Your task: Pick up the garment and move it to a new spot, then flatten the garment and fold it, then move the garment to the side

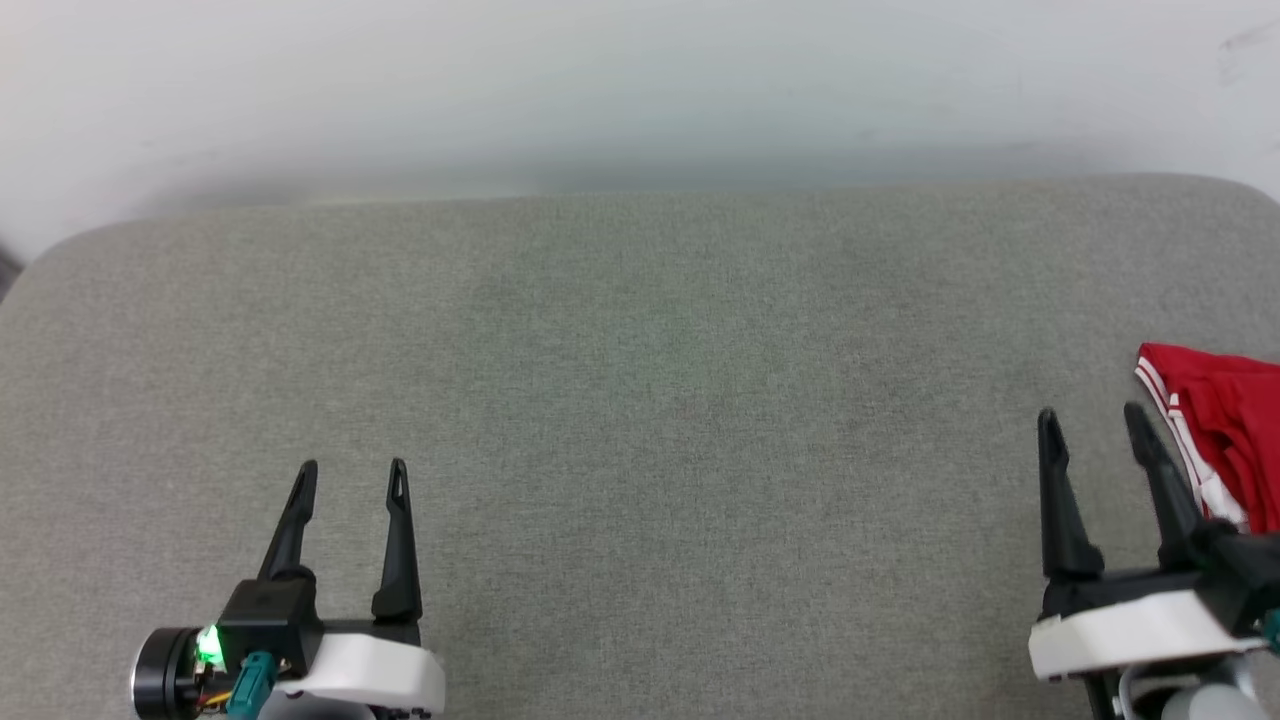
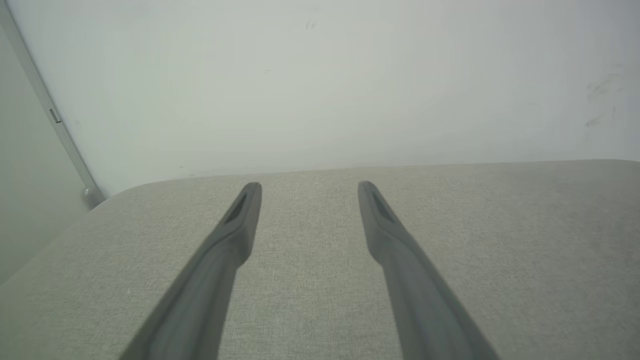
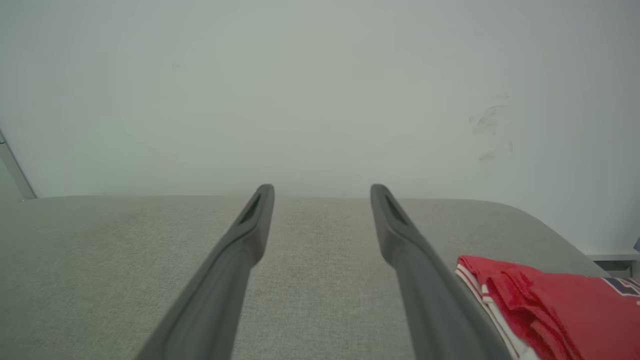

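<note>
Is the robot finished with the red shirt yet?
Probably, or nearly. Done, it seems: the garment lies in layers at the right edge of the grey table, off to the side, though I cannot tell how neat the fold is. In hand: nothing; the left gripper and right gripper are both open and empty. Left: perhaps nothing.

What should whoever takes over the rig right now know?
Left gripper: open, empty, over the grey fabric surface.
Right gripper: open, empty, just left of the red jersey T-shirt.
Shirt: a compact bundle at the surface's right edge, partly cut off in the head view.
Done: looks folded and set aside; the whole fold can't be confirmed.
Left: probably nothing beyond checking the fold.
</note>
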Robot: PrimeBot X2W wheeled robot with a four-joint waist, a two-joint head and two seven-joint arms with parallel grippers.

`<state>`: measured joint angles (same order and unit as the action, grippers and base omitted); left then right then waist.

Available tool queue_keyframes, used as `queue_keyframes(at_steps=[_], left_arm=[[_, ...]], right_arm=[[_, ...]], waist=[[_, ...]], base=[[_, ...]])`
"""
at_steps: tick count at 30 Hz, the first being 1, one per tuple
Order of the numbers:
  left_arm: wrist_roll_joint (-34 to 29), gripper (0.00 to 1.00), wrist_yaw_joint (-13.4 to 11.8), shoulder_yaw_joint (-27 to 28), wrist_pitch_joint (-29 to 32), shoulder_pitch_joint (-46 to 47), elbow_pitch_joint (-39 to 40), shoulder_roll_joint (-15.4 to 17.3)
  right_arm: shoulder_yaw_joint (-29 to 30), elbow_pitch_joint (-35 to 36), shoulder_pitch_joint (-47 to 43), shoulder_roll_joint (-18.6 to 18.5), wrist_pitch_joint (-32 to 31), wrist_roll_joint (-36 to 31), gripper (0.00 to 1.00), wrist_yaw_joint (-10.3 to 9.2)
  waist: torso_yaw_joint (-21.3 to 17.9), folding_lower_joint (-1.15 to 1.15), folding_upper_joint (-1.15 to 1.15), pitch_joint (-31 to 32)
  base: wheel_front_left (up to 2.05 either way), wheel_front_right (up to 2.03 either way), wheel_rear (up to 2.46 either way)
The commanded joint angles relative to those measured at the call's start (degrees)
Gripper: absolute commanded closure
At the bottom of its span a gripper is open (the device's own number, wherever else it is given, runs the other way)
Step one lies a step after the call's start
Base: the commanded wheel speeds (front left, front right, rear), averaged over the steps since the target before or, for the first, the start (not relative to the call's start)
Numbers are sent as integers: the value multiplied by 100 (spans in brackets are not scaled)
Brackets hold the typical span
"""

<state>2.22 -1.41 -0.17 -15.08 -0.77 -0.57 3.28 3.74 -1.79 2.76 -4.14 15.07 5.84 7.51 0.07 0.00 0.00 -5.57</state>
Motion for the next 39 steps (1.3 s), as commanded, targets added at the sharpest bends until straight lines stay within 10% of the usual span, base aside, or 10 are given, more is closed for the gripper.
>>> queue_keyframes(at_steps=[1,25,26,39], left_arm=[[12,0,36,17,-10,-84,-23,-2],[62,0,98,37,-10,-543,-169,-40],[58,100,100,37,1,-491,-187,-31],[1178,100,197,139,299,-342,-505,-38]], right_arm=[[20,52,-159,53,10,48,0,-4],[57,156,-1084,139,10,338,0,-3],[58,148,-1011,113,0,293,100,0],[7,-143,-855,63,-218,1395,100,0]], waist=[[14,0,0,67],[78,0,0,557],[79,0,0,558],[73,0,0,558]], base=[[0,0,0],[0,0,0],[0,0,0],[0,0,0]])
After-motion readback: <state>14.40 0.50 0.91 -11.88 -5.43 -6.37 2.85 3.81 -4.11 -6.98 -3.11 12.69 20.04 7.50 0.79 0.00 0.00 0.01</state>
